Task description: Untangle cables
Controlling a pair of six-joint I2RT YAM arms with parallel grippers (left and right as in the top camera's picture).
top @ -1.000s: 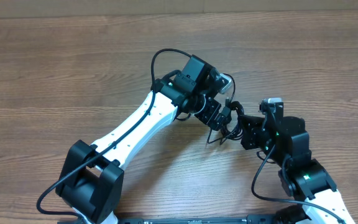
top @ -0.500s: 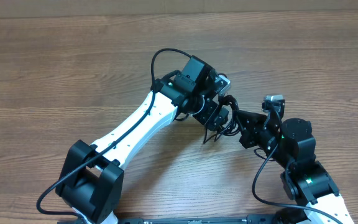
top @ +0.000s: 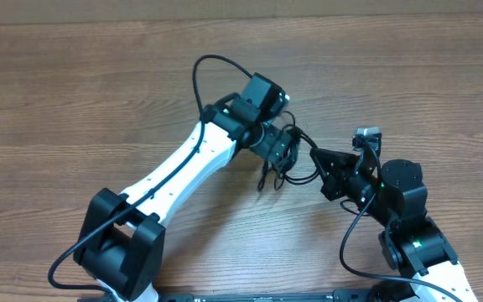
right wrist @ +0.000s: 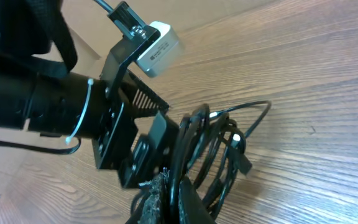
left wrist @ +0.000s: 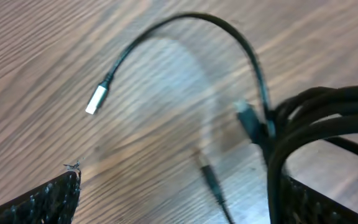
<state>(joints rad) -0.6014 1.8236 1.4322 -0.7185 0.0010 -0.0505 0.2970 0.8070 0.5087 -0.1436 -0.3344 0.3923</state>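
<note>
Overhead shows the left gripper spread open just beside the right gripper, which is clamped on the tangle of thin black cables, light and limp, best taken near a plug, while both wrist views reveal a silver-tipped plug end arching free.

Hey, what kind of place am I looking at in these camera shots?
Most likely a robotics lab or test bench: a plain wood-grain table, a robot's left arm and right arm reaching over it, and a tangle of thin black cables between them.
</note>
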